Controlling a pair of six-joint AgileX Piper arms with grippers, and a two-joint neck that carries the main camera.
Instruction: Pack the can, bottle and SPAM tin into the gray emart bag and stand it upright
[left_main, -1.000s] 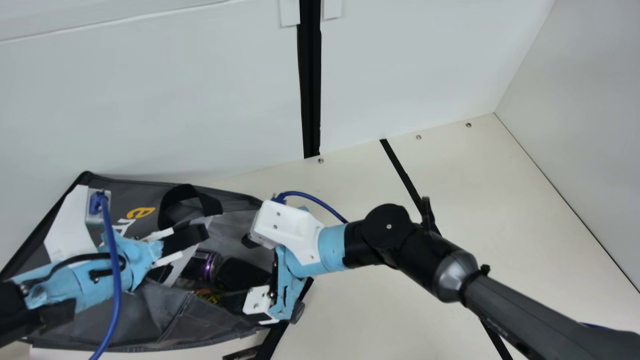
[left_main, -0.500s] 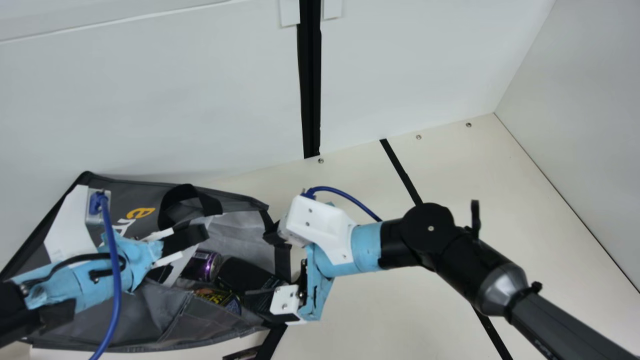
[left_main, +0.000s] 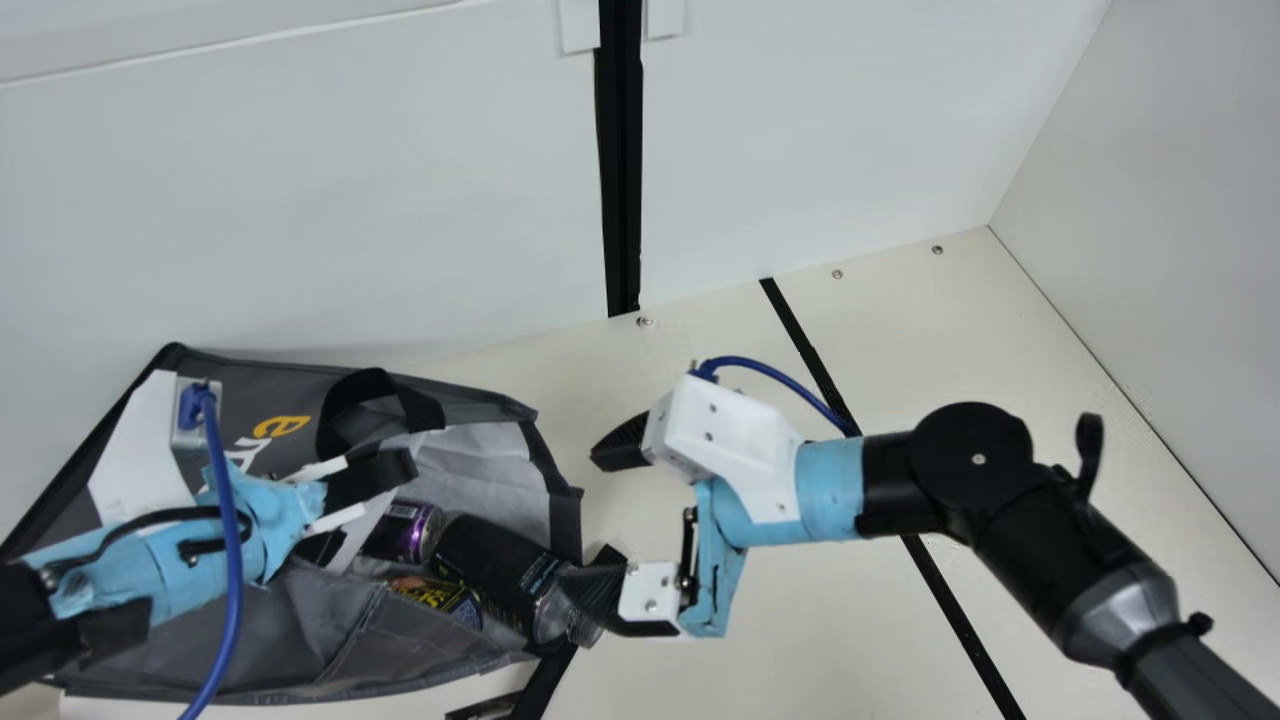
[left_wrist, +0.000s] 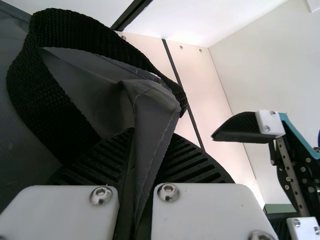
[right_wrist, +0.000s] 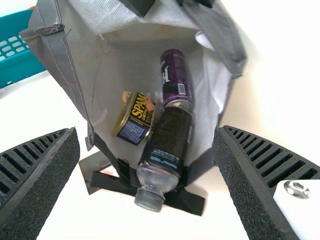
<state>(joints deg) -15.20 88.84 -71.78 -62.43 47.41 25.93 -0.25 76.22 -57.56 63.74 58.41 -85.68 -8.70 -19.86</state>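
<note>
The gray emart bag lies holding can, bottle and SPAM tin.

Open bag, bottle across rim

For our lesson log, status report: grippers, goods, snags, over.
Left gripper clamped on bag; right gripper open, empty. Can, SPAM tin inside. Bottle mostly inside, cap jutting past mouth.
</note>
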